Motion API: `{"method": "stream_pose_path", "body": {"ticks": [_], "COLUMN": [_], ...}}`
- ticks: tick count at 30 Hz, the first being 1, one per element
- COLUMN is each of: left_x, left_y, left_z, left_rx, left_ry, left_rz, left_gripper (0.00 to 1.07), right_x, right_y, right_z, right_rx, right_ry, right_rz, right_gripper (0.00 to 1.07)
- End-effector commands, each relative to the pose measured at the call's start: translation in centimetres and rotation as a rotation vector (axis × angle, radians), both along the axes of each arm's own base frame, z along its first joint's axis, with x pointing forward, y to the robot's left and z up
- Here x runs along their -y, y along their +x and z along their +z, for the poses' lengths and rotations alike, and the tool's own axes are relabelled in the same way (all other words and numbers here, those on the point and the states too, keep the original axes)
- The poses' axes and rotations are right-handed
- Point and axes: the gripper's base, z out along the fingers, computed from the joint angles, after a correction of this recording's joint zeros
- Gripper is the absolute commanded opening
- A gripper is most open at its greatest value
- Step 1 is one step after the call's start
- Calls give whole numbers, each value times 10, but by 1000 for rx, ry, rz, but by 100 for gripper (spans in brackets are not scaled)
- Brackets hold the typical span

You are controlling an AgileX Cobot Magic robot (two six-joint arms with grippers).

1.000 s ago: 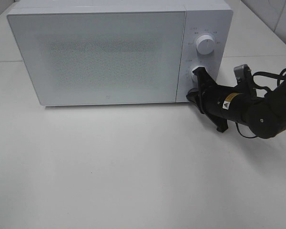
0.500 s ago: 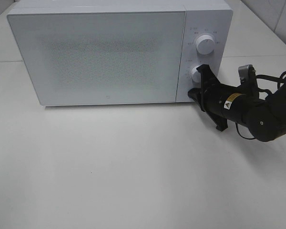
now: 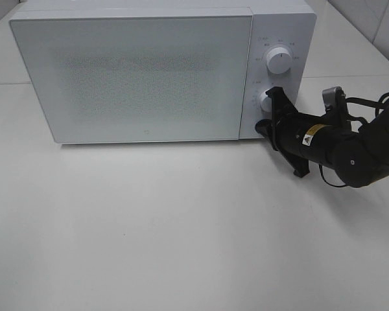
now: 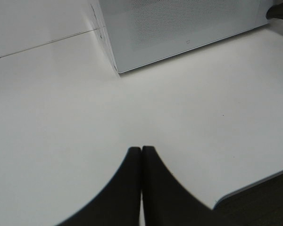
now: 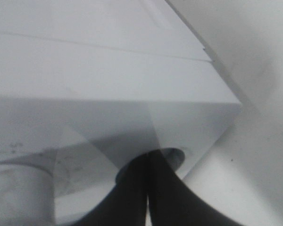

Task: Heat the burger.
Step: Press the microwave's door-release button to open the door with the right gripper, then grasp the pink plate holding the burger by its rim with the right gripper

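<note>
The burger was nowhere in view. The large white box-shaped microwave oven (image 3: pixel 136 71) stood on the pale counter (image 3: pixel 181 227) with its speckled grey door fully closed, so the burger was most likely inside it, behind that door, though nothing showed through the panel.

To the right of the door, on the microwave's control strip, were two round white dials: an upper one (image 3: pixel 280 61) standing clear and a lower one (image 3: pixel 266 100) partly covered by the black right hand (image 3: pixel 264 124). That hand lay against the strip with its fingers pressed together and nothing between them. Its tips were below the lower dial rather than around it; whether they actually touched the panel could not be told. The step in hand appeared to be pressing there to open the microwave door.

The black left hand (image 4: pixel 141 160) hung over bare counter in front of the microwave's left corner, its fingers also together and empty.

A burger of this kind would likely be light and soft, its stacked layers prone to sliding or squashing, and hot once heated. A gentle hold low across the sides of the bun, pinning the layers together, would probably suit it best.
</note>
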Motion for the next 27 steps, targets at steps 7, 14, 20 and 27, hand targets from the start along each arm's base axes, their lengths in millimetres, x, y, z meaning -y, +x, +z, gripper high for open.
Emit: {"method": "stream_pose_path", "body": {"ticks": [7,14,20,27], "left_x": [1,1,1,1], "left_y": [-1,-1,-1,-1], "left_z": [1,1,1,1], "left_rx": [17,17,17,17], "left_ry": [-12,-12,-12,-12], "left_rz": [-1,-1,-1,-1], "left_gripper": [0,0,0,0], "right_x": [1,2,6,6], "right_y": [30,18,-3,-31], "right_z": [38,39,43,45], "right_rx": [251,229,199,175], "right_ry": [110,94,62,-59], "right_rz": [-67,-41,-15,123], "right_gripper": [0,0,0,0]}}
